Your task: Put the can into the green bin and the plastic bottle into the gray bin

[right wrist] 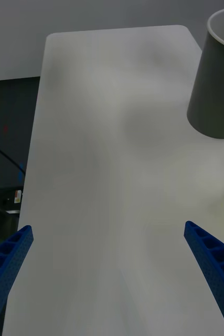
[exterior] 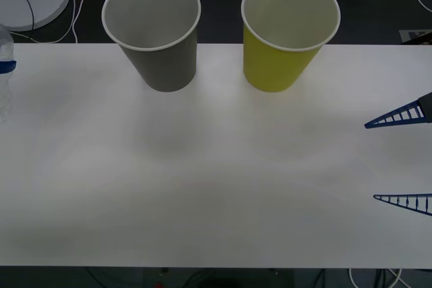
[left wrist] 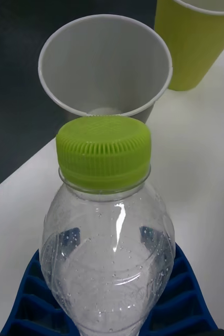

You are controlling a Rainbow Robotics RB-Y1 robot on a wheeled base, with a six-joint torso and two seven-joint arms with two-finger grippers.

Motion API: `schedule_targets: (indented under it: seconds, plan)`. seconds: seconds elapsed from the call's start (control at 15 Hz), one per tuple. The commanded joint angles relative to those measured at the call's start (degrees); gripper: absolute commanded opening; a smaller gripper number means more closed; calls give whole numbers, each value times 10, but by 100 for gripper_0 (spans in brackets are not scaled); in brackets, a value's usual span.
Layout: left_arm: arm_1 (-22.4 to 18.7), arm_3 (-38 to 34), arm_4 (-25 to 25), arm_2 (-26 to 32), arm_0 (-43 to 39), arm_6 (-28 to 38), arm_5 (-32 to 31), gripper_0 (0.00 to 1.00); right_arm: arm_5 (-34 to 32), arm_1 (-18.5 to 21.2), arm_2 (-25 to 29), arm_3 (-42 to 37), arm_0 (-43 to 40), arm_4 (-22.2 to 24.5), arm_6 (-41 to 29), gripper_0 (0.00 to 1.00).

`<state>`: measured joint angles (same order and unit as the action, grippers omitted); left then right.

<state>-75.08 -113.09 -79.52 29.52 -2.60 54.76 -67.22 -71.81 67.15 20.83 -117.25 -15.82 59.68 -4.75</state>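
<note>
We have the small clear crinkled plastic bottle with the lime-green cap (left wrist: pixel 109 231) pinched in our left pincer (left wrist: pixel 109 310), whose blue ribbed fingers (left wrist: pixel 188 294) press against both sides of its body. In the front view the bottle appears at the far left edge of the white counter (exterior: pixel 216 187), upright, with a blue finger visible across it. From the left wrist view the bottle's long axis points cap-first toward the large gray tapered paper-cup-shaped bin (left wrist: pixel 105 63), whose open mouth lies directly beyond the cap; the large yellow-green tapered bin (left wrist: pixel 198 42) stands off to one side of that line. In the front view the gray bin is the one nearer our left arm, and the yellow-green bin stands beside it toward our right. So we judge the coming move to be a carry straight ahead along that axis until the bottle hangs over the gray rim. Our right pincer (exterior: pixel 403 160) waits at the right edge of the counter, spread wide and empty. We see no can on the counter.
</note>
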Motion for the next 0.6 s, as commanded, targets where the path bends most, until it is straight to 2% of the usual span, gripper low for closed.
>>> schedule_targets:
  seconds: [0.07, 0.4, 0.6]
  plan:
    - [-11, 35, 0, -24, 58, 2, -40, 0, 0, 0, 0, 0, 0, 0, 0, 100]
    - [-22, 93, -12, -78, 178, 7, -121, 0, 0, 0, 0, 0, 0, 0, 0, 100]
    - [-23, 115, -21, -120, 237, 12, -136, 0, 0, 0, 0, 0, 0, 0, 0, 100]
